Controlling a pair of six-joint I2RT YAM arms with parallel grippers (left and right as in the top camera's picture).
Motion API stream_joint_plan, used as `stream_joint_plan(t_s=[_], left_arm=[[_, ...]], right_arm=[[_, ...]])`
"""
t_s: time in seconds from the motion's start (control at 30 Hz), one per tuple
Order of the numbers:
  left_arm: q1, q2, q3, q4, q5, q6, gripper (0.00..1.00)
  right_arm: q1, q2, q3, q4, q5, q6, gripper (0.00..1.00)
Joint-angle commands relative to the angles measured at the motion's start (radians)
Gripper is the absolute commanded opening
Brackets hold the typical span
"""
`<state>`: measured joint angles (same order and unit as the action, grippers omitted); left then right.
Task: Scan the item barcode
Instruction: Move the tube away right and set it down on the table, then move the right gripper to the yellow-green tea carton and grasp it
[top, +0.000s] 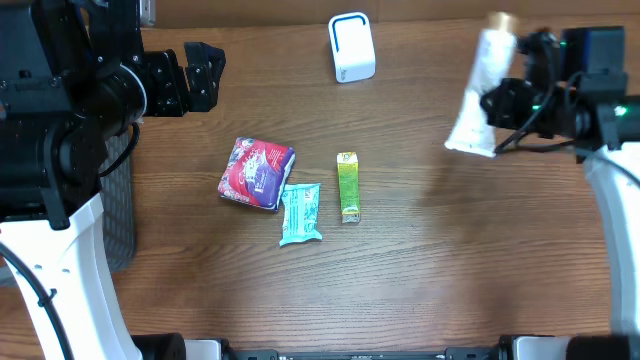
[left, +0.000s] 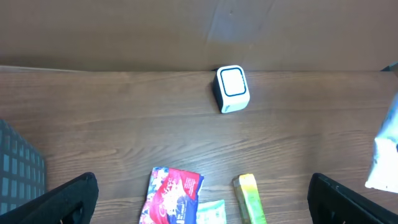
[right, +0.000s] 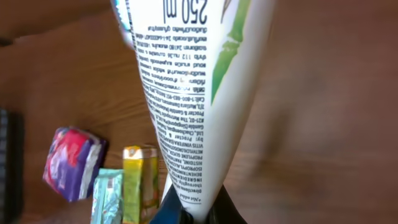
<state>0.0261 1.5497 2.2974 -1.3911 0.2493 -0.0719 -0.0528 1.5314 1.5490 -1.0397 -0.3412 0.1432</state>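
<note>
A white tube (top: 478, 92) with black print and a green stripe hangs in the air at the right of the table, and my right gripper (top: 503, 102) is shut on the middle of its body. In the right wrist view the tube (right: 193, 93) fills the middle, pinched between the jaws at the bottom (right: 196, 214). No barcode shows on the visible side. A white scanner (top: 351, 47) with a blue-rimmed window stands at the far middle, left of the tube. My left gripper (top: 203, 78) stands wide open and empty at the far left, its fingers (left: 62, 200) framing the table.
Three items lie mid-table: a red and purple packet (top: 257, 172), a teal sachet (top: 300, 213) and a yellow-green box (top: 347, 186). A dark mesh basket (top: 120, 200) stands at the left edge. The scanner (left: 232, 89) sits near the table's back wall.
</note>
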Motion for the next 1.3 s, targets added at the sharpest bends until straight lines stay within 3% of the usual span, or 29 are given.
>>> stream_joint_plan(t_s=[0.0, 0.27, 0.53, 0.57, 0.7, 0.83, 1.03, 1.27], left_arm=[[0.002, 0.002, 0.010, 0.003, -0.002, 0.016, 1.00], [0.002, 0.002, 0.010, 0.003, -0.002, 0.016, 1.00], [0.002, 0.002, 0.010, 0.003, -0.002, 0.016, 1.00], [0.002, 0.002, 0.010, 0.003, -0.002, 0.016, 1.00], [0.002, 0.002, 0.010, 0.003, -0.002, 0.016, 1.00], [0.002, 0.002, 0.010, 0.003, -0.002, 0.016, 1.00], [0.002, 0.002, 0.010, 0.003, -0.002, 0.016, 0.99], [0.002, 0.002, 0.010, 0.003, -0.002, 0.016, 1.00]], right_arm=[[-0.090, 0.032, -0.041, 0.040, -0.001, 0.158, 0.04], [-0.280, 0.077, -0.398, 0.346, 0.010, 0.363, 0.04], [-0.320, 0.081, -0.581, 0.515, 0.021, 0.381, 0.04], [-0.320, 0.081, -0.581, 0.512, 0.036, 0.380, 0.06], [-0.320, 0.081, -0.581, 0.507, 0.045, 0.380, 0.35], [-0.320, 0.081, -0.573, 0.490, -0.002, 0.285, 0.38], [-0.295, 0.074, -0.446, 0.316, -0.005, 0.177, 0.38], [-0.080, 0.069, -0.237, 0.097, 0.000, 0.064, 0.42]])
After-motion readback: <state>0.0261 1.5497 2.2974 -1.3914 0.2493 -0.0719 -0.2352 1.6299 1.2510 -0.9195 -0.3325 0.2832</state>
